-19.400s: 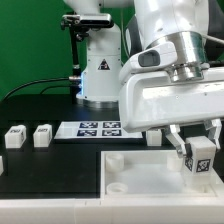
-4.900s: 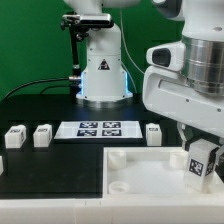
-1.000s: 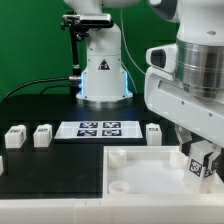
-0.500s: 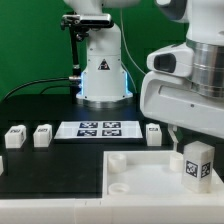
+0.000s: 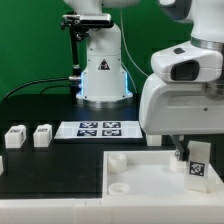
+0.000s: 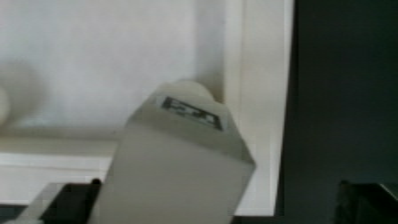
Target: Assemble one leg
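A leg [image 5: 198, 165], a small white block with a black-and-white tag, stands upright on the large white board [image 5: 140, 172] at its corner nearest the exterior view's right. My gripper [image 5: 188, 147] hangs just above and around the leg's top, open. In the wrist view the leg [image 6: 178, 160] fills the middle between my two dark fingertips [image 6: 363, 203]. There is a clear gap on one side of the leg. The gripper [image 6: 217, 205] holds nothing.
Two more legs [image 5: 13, 136] [image 5: 42, 134] stand on the black table at the exterior view's left. The marker board [image 5: 95, 128] lies behind the large board. The arm's base [image 5: 100, 70] stands at the back. My hand hides the area behind it.
One second ago the gripper was shut on the leg at the board's corner. It has since let go and shifted slightly sideways; the leg stays standing.
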Robot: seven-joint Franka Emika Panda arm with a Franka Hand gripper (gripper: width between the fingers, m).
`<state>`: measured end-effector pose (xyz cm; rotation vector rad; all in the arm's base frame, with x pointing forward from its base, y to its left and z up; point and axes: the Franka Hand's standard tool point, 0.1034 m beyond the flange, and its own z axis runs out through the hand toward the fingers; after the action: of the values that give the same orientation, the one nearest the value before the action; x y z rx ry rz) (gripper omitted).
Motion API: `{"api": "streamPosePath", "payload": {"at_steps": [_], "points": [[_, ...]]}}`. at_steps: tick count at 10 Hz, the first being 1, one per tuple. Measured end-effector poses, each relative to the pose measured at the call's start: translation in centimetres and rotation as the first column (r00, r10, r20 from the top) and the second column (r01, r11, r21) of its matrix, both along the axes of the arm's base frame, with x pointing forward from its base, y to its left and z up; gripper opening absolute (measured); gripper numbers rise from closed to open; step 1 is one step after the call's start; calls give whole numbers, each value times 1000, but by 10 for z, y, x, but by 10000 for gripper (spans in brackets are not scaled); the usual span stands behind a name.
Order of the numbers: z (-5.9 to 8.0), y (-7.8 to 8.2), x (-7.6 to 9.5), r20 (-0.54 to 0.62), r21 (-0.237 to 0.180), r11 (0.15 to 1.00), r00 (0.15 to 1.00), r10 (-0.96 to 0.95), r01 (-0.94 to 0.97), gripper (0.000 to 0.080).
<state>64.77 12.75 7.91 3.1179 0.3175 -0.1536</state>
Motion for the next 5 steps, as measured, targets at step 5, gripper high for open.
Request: {"api": "streamPosePath", "payload": {"at_steps": [5], "points": [[-2,-9,0,-9,19,889,889,457,-457,649]]}}
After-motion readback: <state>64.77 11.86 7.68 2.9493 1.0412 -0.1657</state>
